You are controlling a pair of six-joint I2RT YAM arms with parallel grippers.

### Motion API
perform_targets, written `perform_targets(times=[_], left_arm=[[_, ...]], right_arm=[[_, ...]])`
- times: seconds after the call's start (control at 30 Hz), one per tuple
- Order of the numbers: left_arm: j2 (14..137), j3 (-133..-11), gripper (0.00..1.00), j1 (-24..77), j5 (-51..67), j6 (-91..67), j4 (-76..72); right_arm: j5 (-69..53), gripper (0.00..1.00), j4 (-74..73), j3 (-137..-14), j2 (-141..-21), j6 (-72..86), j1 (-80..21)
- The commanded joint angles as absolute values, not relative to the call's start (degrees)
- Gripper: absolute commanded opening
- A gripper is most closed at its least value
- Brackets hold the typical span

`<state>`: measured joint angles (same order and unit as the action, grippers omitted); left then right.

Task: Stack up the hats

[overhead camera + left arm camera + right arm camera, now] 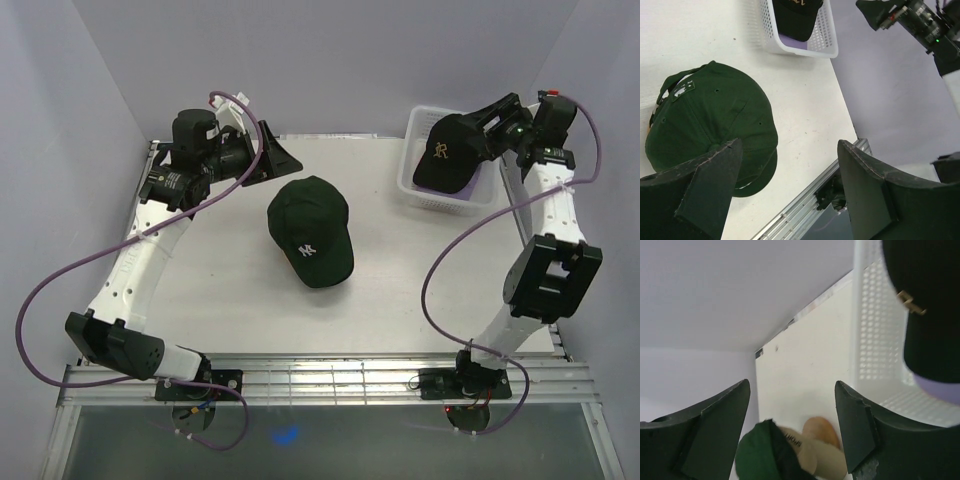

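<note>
A dark green hat (310, 232) with a white logo lies in the middle of the table; the left wrist view shows the same hat (710, 125). A black hat (445, 150) with a gold logo rests in the white mesh basket (432, 198) on a lavender hat (791, 42). My left gripper (275, 158) hangs open and empty behind the green hat, its fingers (705, 185) wide apart. My right gripper (474, 126) stands open just right of the black hat (932, 305), with nothing between its fingers (860, 420).
In the right wrist view, a tan hat pokes out from under the green hat (755, 455). The basket wall (880, 340) stands close to my right gripper. Walls enclose the table at the back and sides. An aluminium rail (330, 380) runs along the near edge.
</note>
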<state>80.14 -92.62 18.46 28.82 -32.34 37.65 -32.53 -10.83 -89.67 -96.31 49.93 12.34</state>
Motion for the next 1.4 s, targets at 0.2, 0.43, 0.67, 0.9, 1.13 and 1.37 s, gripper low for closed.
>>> perform_targets(times=[0.2, 0.43, 0.67, 0.9, 1.13, 1.37], left_arm=[[77.9, -94.7, 0.87, 18.2, 31.9, -31.4, 36.4], [78.0, -93.7, 0.87, 18.8, 31.9, -30.9, 36.6], [78.7, -94.2, 0.87, 19.3, 31.6, -30.9, 36.7], [79.1, -94.2, 0.87, 19.4, 31.2, -30.8, 36.7], [79.5, -93.8, 0.87, 19.8, 30.9, -30.6, 36.7], [79.6, -93.5, 0.87, 20.0, 30.4, -30.2, 36.9]], right_arm=[[-30.5, 0.64, -15.6, -100.6, -113.4, 38.5, 16.9], [-26.4, 0.63, -15.3, -100.5, -115.8, 33.1, 17.1], [-23.5, 0.6, -14.2, -98.1, -117.2, 30.1, 17.3], [-18.6, 0.6, -13.8, -94.8, -116.3, 27.8, 17.3], [-24.9, 0.6, -3.7, -89.8, -116.7, 27.4, 17.3], [-24.9, 0.58, -1.2, -89.2, -119.2, 29.3, 17.1]])
